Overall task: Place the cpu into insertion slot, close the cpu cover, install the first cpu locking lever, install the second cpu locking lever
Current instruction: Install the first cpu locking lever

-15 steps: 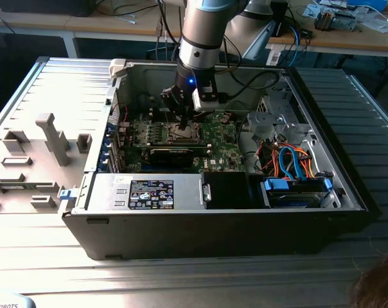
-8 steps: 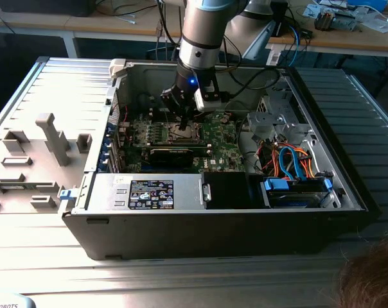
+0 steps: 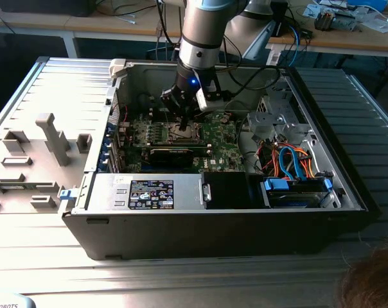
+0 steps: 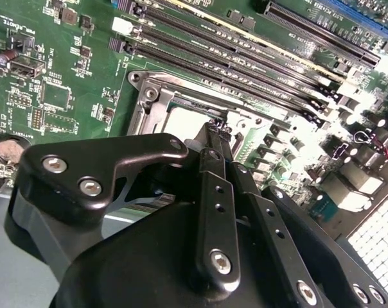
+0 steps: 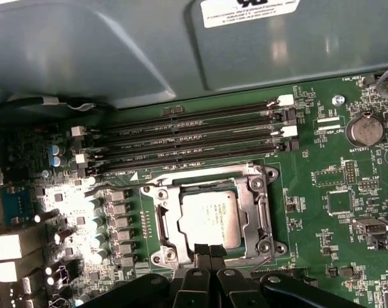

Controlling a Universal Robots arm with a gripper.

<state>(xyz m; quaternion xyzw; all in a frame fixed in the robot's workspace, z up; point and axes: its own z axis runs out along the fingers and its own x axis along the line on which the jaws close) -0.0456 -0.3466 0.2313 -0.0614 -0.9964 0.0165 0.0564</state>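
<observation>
Jaws of the black gripper stand pressed together with nothing between them, their tips at the near edge of the square dark insertion slot with its silver metal rim; in the second wrist view the same gripper tapers to closed tips over that slot; the large black open computer case lies on its side on the ribbed grey metal surface in the exterior view, with the silver-and-blue robot arm reaching down into it; the green circuit board fills the case floor around the slot, and four long dark memory slots run beside it; the thin silver metal cpu cover with a cut-out centre lies down flat over the socket; the small square silver-grey cpu sits inside the slot, its face showing through the cover's opening.
</observation>
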